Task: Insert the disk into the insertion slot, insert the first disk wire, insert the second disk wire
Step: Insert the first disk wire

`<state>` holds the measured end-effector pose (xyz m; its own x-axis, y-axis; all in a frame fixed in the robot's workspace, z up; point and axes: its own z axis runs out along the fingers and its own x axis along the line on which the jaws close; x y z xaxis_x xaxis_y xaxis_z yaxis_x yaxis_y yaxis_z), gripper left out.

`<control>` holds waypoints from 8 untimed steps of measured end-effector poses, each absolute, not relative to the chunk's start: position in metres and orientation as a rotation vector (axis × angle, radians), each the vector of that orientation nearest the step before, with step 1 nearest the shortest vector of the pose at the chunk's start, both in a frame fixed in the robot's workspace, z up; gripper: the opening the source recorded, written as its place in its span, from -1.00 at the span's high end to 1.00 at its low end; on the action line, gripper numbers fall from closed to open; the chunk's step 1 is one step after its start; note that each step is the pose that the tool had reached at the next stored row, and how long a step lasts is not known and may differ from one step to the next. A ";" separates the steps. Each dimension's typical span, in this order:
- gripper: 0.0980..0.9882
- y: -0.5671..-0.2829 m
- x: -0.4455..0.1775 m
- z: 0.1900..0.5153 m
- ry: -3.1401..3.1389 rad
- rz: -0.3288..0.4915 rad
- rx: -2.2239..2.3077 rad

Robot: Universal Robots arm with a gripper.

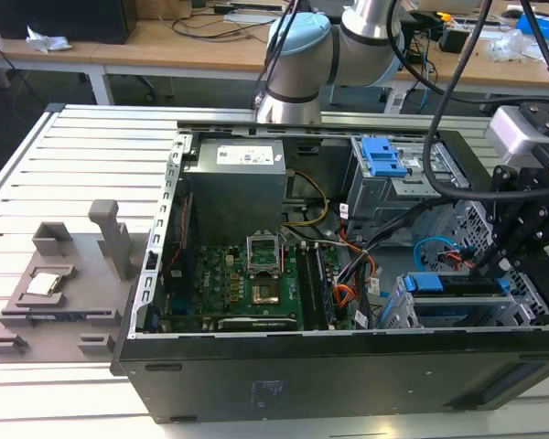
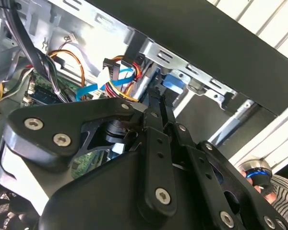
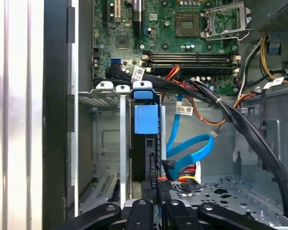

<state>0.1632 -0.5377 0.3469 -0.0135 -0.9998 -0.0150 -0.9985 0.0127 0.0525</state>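
Already we see the disk (image 3: 144, 158) (dark edge, bright blue carrier (image 3: 146, 119)) inside the insertion slot (image 3: 105, 141). Beside that slot the gripper (image 3: 156, 210) clenches a black connector (image 3: 155, 189).

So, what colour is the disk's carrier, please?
Bright blue; the carrier shows best in the first wrist view.

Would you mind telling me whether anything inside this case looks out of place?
Nothing looks damaged or spilled. The disk sits in its slot, but the blue cable and coloured wires beside it hang loose; whether they are plugged in is hidden.
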 end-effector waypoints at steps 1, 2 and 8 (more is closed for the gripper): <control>0.85 -0.537 0.163 0.347 -2.218 -0.077 2.189; 0.85 -0.537 0.163 0.346 -2.218 -0.079 2.190; 0.85 -0.541 0.162 0.345 -2.219 -0.080 2.190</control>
<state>0.1621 -0.5405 0.3450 -0.0135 -0.9997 -0.0193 -0.9985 0.0125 0.0526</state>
